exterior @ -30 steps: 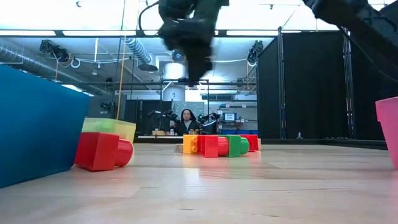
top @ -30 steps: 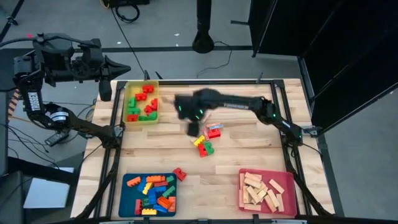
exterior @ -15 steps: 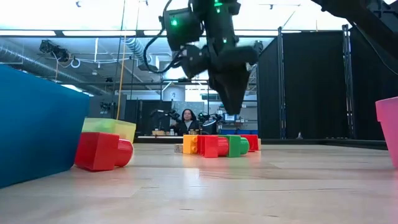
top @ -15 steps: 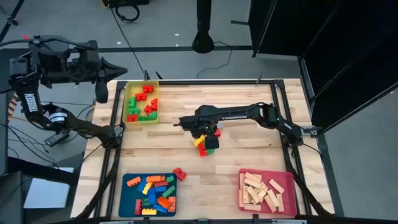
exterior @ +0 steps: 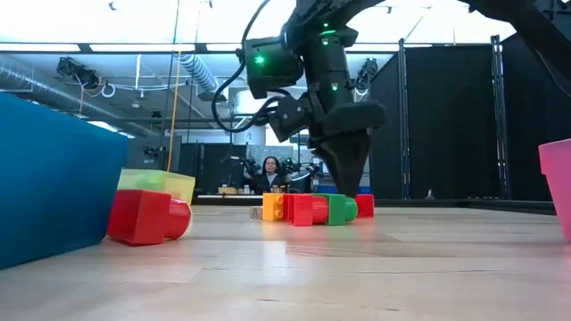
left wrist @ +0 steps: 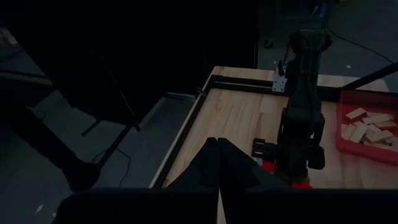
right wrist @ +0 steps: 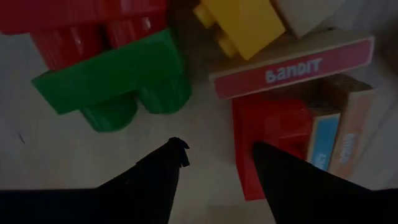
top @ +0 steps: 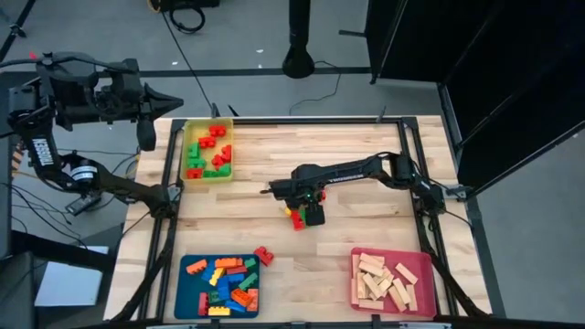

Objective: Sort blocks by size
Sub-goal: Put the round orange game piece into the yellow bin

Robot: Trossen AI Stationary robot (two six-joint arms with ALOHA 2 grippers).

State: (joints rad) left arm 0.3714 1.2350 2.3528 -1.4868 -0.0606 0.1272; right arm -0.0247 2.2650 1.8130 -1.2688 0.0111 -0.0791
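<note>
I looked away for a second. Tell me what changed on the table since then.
The right pincer moved a short way across to the centre pile of blocks and came down over it, fingers apart, holding nothing. The left pincer stayed parked off the table's far left corner, shut. The trays and the loose red block stayed put.

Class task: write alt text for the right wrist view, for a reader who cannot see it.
Two dark open fingers of the right gripper hang above pale wooden table, beside a green studded plastic brick, a yellow studded brick and a red brick.
</note>
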